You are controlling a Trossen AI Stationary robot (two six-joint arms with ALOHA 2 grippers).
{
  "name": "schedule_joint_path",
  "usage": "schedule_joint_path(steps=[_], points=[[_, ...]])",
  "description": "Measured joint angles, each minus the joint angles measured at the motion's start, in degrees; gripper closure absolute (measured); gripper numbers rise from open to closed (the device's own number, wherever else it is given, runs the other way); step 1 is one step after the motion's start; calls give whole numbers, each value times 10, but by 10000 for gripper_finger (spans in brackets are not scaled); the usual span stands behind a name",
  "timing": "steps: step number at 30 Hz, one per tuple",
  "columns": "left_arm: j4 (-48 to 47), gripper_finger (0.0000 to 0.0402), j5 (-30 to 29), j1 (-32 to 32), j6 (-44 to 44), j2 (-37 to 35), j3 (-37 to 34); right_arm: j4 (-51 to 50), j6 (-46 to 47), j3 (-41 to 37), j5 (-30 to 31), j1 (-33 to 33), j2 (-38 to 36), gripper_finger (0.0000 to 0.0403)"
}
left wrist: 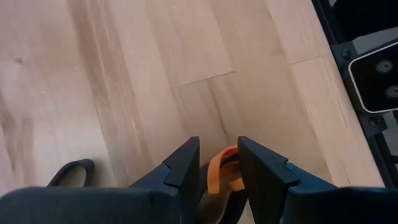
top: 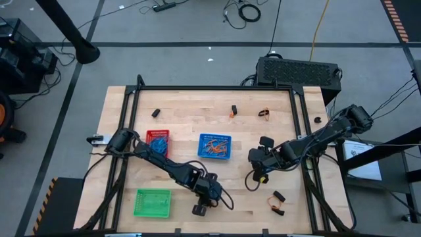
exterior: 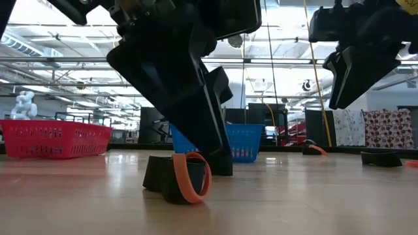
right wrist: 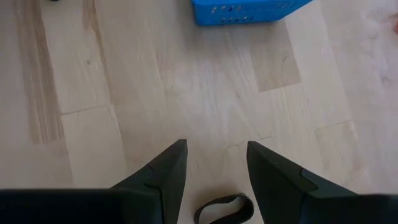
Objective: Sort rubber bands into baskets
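Three baskets on the counter (top: 184, 108): red basket (top: 158, 139) and blue basket (top: 215, 146) mid-counter, green basket (top: 152, 203) at the near-left edge. Left tool (left wrist: 217, 167) is down near the front edge of the counter, fingers part open, straddling an orange band (left wrist: 217, 174) that stands up between them with a black band (exterior: 160, 179); can't tell if the pads actually touch. Right tool (right wrist: 216, 163) hangs above the counter right of the blue basket, fingers apart, holding nothing; a black loop (right wrist: 224, 210) lies flat just below it. More bands lie near the far edge (top: 233, 111) and near the front-right corner (top: 278, 197). Bare wood between the two tools and ahead of the right one up to the blue basket.
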Motion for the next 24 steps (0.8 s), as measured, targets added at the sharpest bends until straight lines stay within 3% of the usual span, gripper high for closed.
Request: schedule_joint_path(steps=[8,17,24], points=[[-4,321,10,0,0,0,0,1,2,0,5,0,0,243],[-3,394,10,1,-2,0,0,0,1,0,4,0,0,243],[-7,399,1,5,-25,0,1,0,-5,0,5,0,0,243]])
